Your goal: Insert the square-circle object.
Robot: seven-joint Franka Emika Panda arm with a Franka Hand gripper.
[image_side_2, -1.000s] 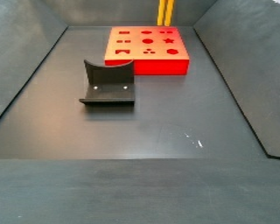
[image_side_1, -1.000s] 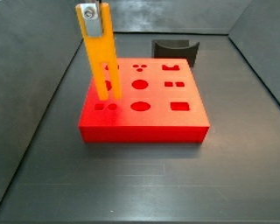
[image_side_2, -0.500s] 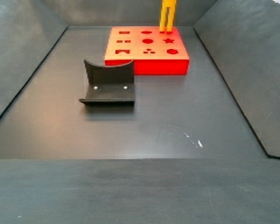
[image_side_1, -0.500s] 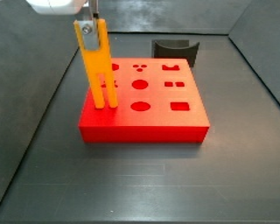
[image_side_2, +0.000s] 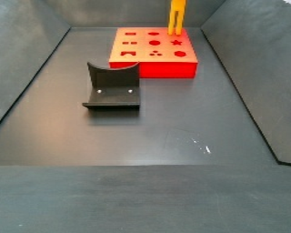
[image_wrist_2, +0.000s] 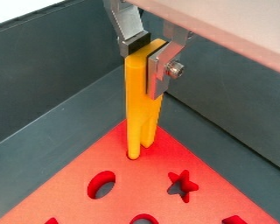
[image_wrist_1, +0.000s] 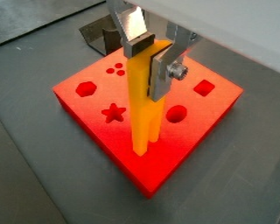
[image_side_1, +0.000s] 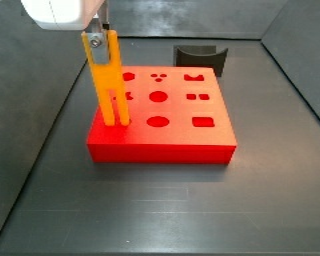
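Note:
My gripper [image_side_1: 96,40] is shut on the top end of the square-circle object [image_side_1: 109,85], a long thin orange bar held upright. Both wrist views show the silver fingers clamping the bar, in one [image_wrist_1: 149,61] and the other [image_wrist_2: 146,61]. The bar [image_wrist_1: 143,109] [image_wrist_2: 139,105] has two short prongs at its lower end. They meet the top of the red block [image_side_1: 163,130] at its near left corner, and I cannot tell how deep they sit. In a side view the bar [image_side_2: 177,14] rises from the block's [image_side_2: 155,62] far right corner.
A dark grey curved piece [image_side_1: 199,55] stands just behind the red block and shows in a wrist view [image_wrist_1: 99,35]. The dark fixture [image_side_2: 112,86] stands on the floor behind the block. Grey sloping walls [image_side_1: 43,110] bound the floor.
The bar has come down with the gripper, which now shows at the top of the side view. The prongs now reach the block's top at its near left corner.

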